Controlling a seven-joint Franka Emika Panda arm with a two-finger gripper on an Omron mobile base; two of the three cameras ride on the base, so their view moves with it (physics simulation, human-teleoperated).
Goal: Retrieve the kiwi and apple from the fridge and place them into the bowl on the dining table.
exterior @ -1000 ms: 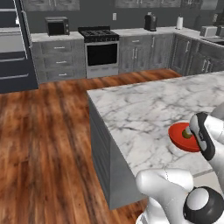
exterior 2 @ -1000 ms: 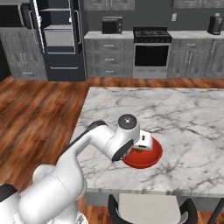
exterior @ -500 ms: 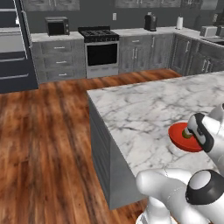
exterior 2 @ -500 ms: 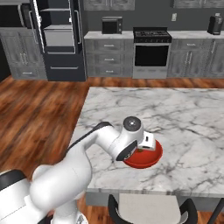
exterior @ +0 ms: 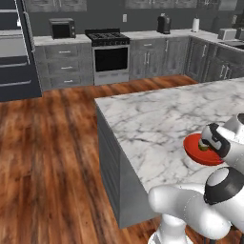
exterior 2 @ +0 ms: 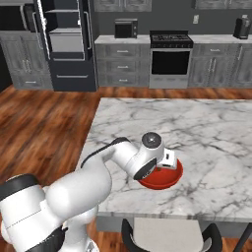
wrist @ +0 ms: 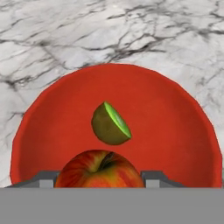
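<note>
The dining table (exterior: 157, 114) is showing a white marble top with grey veins over a plain grey base, standing on a reddish wooden floor (exterior: 52, 157). Along the far wall, grey cabinets (exterior 2: 120, 64) are running under a pale counter, with a stove (exterior: 110, 59) set between them and a microwave (exterior: 62, 28) sitting on the counter to its left. A coffee machine is standing further right on that counter. The dark fridge (exterior 2: 64, 44) is standing at the far left with its upper doors swung open, light shelves showing inside.

The red bowl (wrist: 175, 131) is sitting on the table near the edge closest to the robot. The kiwi (wrist: 109, 124) is lying inside it, a cut half with a bright green face turned to one side. The gripper (wrist: 100, 177) is hanging just over the bowl, its fingers pinching the apple (wrist: 99, 169) from either side.

In the hand view the lower part of the apple is being cut off by the bottom of the picture, and only the grey tops of the two fingers (wrist: 43, 178) are peeking out beside it. In the right base view the arm is covering the far-left part of the bowl, so the fruit cannot be made out there. In the left base view the wrist is hiding the right side of the bowl, and the small greenish spot at its edge is too small to tell.
</note>
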